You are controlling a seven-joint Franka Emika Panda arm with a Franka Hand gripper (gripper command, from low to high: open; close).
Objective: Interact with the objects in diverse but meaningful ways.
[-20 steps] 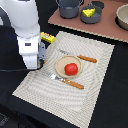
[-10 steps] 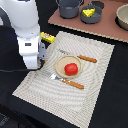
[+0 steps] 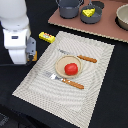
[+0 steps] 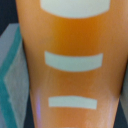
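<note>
The orange-brown bread loaf (image 4: 70, 35) with pale stripes fills the wrist view, very close to the camera. My gripper (image 3: 30, 54) hangs at the exterior view's left, over the table beside the striped placemat (image 3: 95, 95). Its fingers are hidden, and a bit of orange shows beside it. The red tomato (image 3: 71, 69) lies in a beige bowl (image 3: 61, 64) mid-mat. Off the mat's far corner lies the yellow red-marked packet (image 3: 47, 37). The yellow cheese wedge (image 3: 89, 12) sits in a dark bowl beside the blue-grey pot (image 3: 69, 7).
A knife (image 3: 80, 57) and a fork (image 3: 65, 80) with orange handles flank the beige bowl. The pot and dark bowl stand on a brown board (image 3: 100, 27) at the back, with another bowl (image 3: 122, 16) at its right end.
</note>
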